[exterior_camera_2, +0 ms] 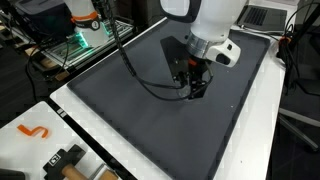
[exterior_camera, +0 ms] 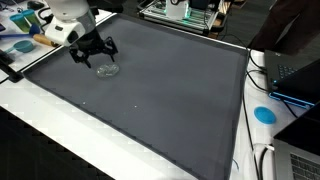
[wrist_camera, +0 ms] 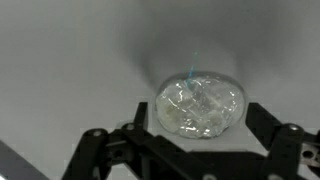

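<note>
Crumpled clear plastic (wrist_camera: 200, 108) lies on the dark grey mat (exterior_camera: 170, 95) that covers most of the white table (exterior_camera: 50, 120), near the middle of the mat. The black hand (exterior_camera: 95, 54) hangs just above it, fingers spread wide and holding nothing; the wrist view shows the plastic between them

Can't read a single letter or number anywhere (laptop (exterior_camera: 296, 72) screen and the bench clutter are way too small and blurry).
</note>
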Controlling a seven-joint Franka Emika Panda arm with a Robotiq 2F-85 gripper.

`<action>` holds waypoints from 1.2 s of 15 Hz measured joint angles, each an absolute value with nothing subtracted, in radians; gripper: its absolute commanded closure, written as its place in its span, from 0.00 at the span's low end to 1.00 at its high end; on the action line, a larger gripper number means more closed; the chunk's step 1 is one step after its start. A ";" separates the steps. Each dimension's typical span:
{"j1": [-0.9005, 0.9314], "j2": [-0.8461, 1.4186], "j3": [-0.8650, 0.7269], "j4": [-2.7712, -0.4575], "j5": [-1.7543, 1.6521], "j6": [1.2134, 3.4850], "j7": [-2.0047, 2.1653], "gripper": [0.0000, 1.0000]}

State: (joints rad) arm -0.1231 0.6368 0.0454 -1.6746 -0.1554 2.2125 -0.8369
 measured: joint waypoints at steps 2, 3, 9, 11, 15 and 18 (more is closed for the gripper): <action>-0.123 0.637 0.047 -1.690 -0.155 2.223 -0.865 0.00; -0.123 0.637 0.048 -1.695 -0.155 2.229 -0.868 0.00; -0.121 0.637 0.057 -1.718 -0.154 2.263 -0.869 0.20; -0.121 0.637 0.057 -1.725 -0.154 2.281 -0.869 0.30; -0.121 0.637 0.057 -1.735 -0.154 2.308 -0.869 0.63; -0.122 0.636 0.057 -1.735 -0.154 2.316 -0.869 0.84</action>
State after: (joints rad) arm -0.1215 0.6362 0.0566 -1.7347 -0.1538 2.3164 -0.8688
